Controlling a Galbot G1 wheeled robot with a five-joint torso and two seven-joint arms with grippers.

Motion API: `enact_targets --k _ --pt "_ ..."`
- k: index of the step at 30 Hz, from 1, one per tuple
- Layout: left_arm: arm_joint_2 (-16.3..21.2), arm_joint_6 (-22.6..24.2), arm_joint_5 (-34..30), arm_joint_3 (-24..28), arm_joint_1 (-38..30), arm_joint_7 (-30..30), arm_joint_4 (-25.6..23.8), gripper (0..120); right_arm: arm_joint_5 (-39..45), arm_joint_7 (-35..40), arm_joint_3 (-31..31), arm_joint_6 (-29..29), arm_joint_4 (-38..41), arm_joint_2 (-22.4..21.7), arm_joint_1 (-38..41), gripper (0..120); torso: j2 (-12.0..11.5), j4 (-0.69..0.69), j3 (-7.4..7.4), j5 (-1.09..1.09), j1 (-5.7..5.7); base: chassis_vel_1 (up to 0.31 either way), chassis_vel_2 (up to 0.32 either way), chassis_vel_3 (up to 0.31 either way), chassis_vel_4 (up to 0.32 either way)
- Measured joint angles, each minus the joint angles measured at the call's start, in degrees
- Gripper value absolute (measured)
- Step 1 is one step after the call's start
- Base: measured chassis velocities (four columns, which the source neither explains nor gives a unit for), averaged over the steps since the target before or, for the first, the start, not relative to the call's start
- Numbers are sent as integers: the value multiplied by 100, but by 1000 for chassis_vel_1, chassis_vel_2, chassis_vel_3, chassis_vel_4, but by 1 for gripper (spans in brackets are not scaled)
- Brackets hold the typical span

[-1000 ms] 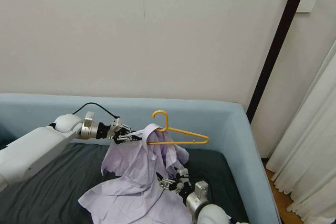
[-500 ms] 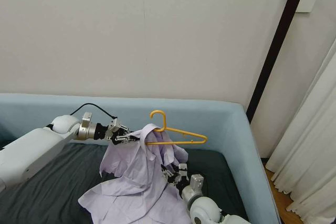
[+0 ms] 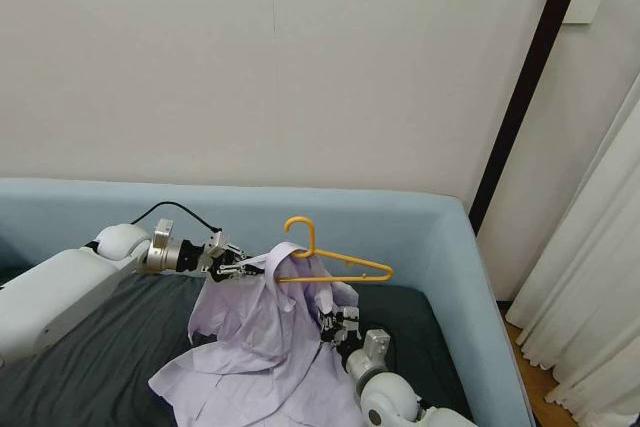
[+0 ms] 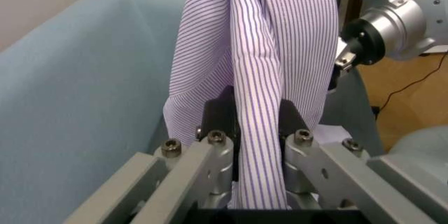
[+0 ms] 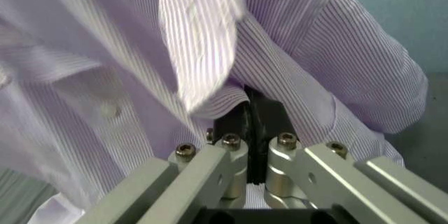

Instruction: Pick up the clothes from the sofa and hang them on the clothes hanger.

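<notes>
You are holding the striped shirt (image 3: 255,332) up over the sofa (image 3: 440,237) with both arms, its hem trailing on the dark seat (image 3: 100,347).

- **Left gripper** (image 3: 226,263): it is working on the left, with jaws shut on a fold of the shirt near the collar.
- **Right gripper** (image 3: 335,325): it is working nearer and lower, with jaws narrow and pinching the cloth.
- **Yellow hanger** (image 3: 350,262): its left arm is sitting inside the shirt, while its hook and right arm are standing bare. I cannot tell what is bearing it.

Risks I am noting:
- Pulling the two grips apart is likely to tilt the hanger and slide it out of the shirt.
- The thin pinch on the right is liable to slip under tension.
- The trailing hem is at risk of dragging on the seat and tugging the collar off.
</notes>
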Motion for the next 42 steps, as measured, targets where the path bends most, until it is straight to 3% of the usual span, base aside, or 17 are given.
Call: enact_targets --k 9,17,35,42 --pt "23 -81 67 -90 12 10 164 7 -129 27 20 10 456 -304 -234 0 0 0 0 1 0 0 0 0 0" --pt "35 -328 255 -158 -83 58 315 7 -138 89 391 -208 1120 -920 -684 0 0 -2 0 1 0 0 0 0 0" --pt "830 -496 178 -665 453 316 -497 7 315 -580 759 -351 351 -1104 5 0 0 0 0 0 0 0 0 0 0" --pt "1065 -613 514 -1006 803 471 -695 7 347 -978 669 -282 285 -1237 162 0 0 0 0 -1 0 0 0 0 0"
